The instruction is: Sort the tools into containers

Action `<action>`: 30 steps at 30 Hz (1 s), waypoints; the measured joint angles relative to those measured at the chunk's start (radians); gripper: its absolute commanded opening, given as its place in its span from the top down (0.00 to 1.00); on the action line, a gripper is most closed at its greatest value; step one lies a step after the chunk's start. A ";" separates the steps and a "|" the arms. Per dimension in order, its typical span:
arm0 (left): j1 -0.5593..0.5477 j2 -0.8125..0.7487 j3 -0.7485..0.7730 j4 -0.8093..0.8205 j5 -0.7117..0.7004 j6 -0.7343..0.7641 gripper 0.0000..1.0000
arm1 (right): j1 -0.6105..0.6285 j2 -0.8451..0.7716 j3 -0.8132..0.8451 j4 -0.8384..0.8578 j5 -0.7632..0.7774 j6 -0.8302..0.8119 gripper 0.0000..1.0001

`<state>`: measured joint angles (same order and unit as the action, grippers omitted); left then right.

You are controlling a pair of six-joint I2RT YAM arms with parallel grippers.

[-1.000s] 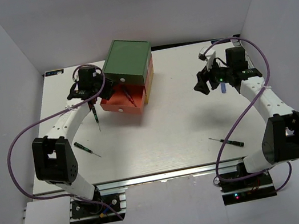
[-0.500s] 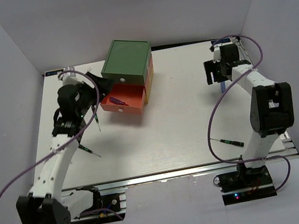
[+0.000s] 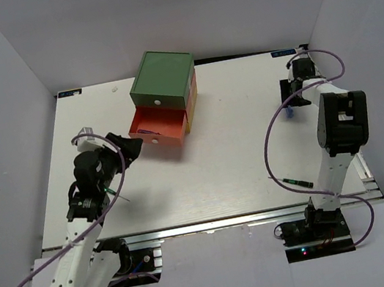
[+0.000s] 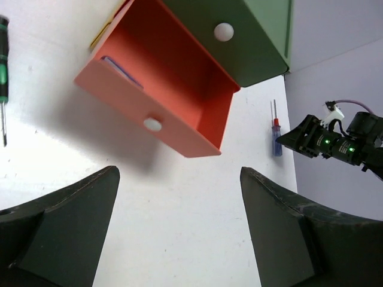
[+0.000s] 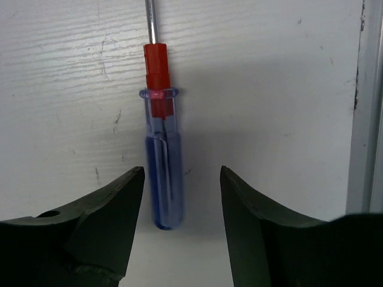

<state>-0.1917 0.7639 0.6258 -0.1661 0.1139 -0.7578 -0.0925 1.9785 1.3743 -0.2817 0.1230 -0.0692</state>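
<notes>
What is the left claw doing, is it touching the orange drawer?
Apart. In the left wrist view, bare white table shows between the open fingers of the left gripper and the orange drawer.

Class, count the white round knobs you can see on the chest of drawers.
2: a knob on the shut green drawer, another on the open orange drawer. Another lower down may be hidden.

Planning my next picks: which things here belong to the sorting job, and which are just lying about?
Job:
- blue screwdriver
- left black screwdriver
- right black screwdriver
- orange drawer, open, with a bluish item inside, partly hidden
- green drawer, shut

Lying about:
- purple cables
- rail at the near edge
</notes>
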 measured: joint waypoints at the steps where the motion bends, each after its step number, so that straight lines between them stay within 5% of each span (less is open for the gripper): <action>1: 0.000 -0.023 -0.016 -0.015 -0.006 -0.009 0.07 | -0.001 0.014 0.011 0.000 -0.001 -0.001 0.48; 10: 0.000 -0.111 -0.047 -0.060 -0.043 -0.055 0.07 | 0.000 0.098 0.076 0.002 -0.045 -0.014 0.66; 16: 0.000 -0.111 -0.064 -0.071 -0.047 -0.071 0.07 | 0.000 0.098 0.077 0.001 -0.056 -0.023 0.67; 21: 0.000 -0.111 -0.079 -0.060 -0.043 -0.084 0.07 | -0.006 0.098 0.077 0.001 -0.080 -0.048 0.86; 30: 0.000 -0.120 -0.165 -0.016 -0.009 -0.140 0.07 | -0.018 0.007 0.013 -0.014 -0.306 -0.134 1.00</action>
<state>-0.1917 0.6441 0.4610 -0.1818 0.1047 -0.8978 -0.1108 1.9858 1.3876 -0.2955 -0.1825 -0.2035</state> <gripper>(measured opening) 0.933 0.306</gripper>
